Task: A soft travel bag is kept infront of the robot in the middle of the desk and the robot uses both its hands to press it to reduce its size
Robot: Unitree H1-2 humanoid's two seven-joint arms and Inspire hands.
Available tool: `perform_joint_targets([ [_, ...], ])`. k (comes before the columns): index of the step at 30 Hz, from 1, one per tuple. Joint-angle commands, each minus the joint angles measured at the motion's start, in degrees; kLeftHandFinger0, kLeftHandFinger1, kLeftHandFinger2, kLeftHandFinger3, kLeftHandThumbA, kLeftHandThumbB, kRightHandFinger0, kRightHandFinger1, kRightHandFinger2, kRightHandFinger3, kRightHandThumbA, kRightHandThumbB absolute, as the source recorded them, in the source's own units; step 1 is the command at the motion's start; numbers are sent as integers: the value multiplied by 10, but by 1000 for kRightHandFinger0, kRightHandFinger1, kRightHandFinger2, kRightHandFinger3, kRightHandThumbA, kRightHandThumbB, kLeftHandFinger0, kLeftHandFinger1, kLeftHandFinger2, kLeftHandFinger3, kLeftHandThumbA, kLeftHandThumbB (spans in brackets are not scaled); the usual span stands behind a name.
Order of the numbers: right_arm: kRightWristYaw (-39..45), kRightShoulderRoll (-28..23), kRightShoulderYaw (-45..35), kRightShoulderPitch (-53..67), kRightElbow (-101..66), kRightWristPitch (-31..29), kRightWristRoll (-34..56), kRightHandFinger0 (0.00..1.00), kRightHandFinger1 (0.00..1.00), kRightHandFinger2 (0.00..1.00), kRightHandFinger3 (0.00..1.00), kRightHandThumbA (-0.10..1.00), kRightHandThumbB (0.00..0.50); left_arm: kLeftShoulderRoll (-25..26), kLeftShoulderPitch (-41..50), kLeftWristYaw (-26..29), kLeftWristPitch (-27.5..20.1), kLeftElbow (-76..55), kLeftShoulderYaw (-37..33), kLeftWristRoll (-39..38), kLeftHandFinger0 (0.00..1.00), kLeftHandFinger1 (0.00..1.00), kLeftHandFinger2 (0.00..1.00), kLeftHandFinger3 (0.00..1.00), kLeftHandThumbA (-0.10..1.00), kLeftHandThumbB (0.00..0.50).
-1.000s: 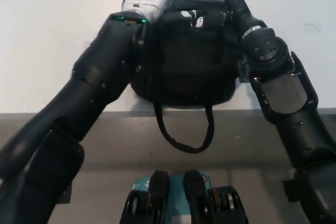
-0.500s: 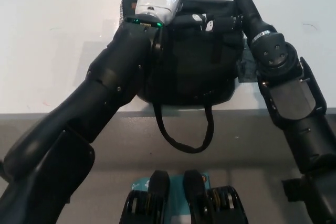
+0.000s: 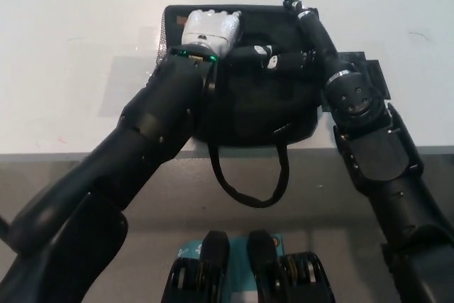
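i'm seeing the black travel bag (image 3: pixel 259 97) lying on the white desk (image 3: pixel 71 47), at its near edge, with the carry strap (image 3: pixel 250 182) hanging off the edge below the bag. the left hand (image 3: pixel 210 30) is resting flat on the bag's far left part, fingers together, gripping nothing. the right hand (image 3: pixel 301 15) is lying on the bag's far right corner; i can't tell how far its fingers are spread.

A white desk (image 3: pixel 71 47) with a grey front edge (image 3: pixel 312 182).
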Motion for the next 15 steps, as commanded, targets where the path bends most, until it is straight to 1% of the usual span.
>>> perform_joint_targets([
  [1,-18,22,-1,-29,34,-54,17,1000,1000,1000,1000,1000,270,1,14,32,-2,7,-6,4,1000,1000,1000,1000,1000,189],
  [3,-22,26,-1,-30,64,-63,18,1000,1000,1000,1000,1000,261,-2,27,47,-13,14,-9,4,1000,1000,1000,1000,1000,204],
  [5,-22,28,0,-30,91,-71,19,1000,1000,1000,1000,1000,263,-5,39,60,-21,23,-17,7,1000,1000,1000,1000,1000,203],
  [6,-24,29,1,-28,111,-80,18,1000,1000,1000,1000,1000,253,-8,48,67,-25,29,-23,9,1000,1000,1000,1000,1000,200],
  [8,-30,30,6,-24,138,-92,12,1000,1000,1000,1000,1000,251,-13,58,62,-25,35,-28,8,1000,1000,1000,1000,1000,182],
  [9,-37,28,20,-19,161,-99,-3,1000,1000,1000,1000,1000,250,-19,68,63,-24,42,-32,8,1000,1000,1000,1000,1000,182],
  [10,-48,24,43,-16,189,-102,-28,1000,1000,1000,1000,1000,254,-24,80,79,-29,55,-37,9,1000,1000,1000,1000,1000,175],
  [12,-63,19,76,-16,226,-113,-54,1000,1000,1000,1000,1000,238,-27,91,88,-32,71,-43,9,1000,1000,1000,1000,1000,140],
  [13,-71,16,96,-16,251,-112,-70,1000,1000,1000,1000,1000,235,-29,99,89,-34,84,-45,7,1000,1000,1000,1000,1000,141],
  [14,-74,11,114,-16,274,-110,-79,1000,1000,1000,1000,1000,228,-31,105,99,-39,98,-45,5,1000,1000,1000,1000,1000,153],
  [15,-75,7,125,-16,287,-109,-86,1000,1000,1000,1000,1000,227,-33,108,111,-45,111,-45,3,1000,1000,1000,1000,1000,151],
])
